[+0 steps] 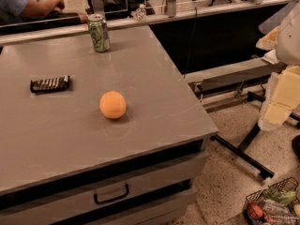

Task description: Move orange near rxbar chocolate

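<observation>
The orange [112, 104] sits on the grey table [154, 78], near its middle. The rxbar chocolate [50, 84] lies flat to the orange's left and a little farther back, about an orange's width and a half away from it. My gripper [274, 111] is a pale shape hanging at the right edge of the view, beyond the table's right side and above the floor. It is far from both things and touches nothing.
A green soda can [99, 33] stands at the back of the table. A person's arm [40, 6] rests behind the far ledge. A wire basket of groceries [272, 205] sits on the floor at bottom right. A drawer handle [111, 194] shows below the table's front.
</observation>
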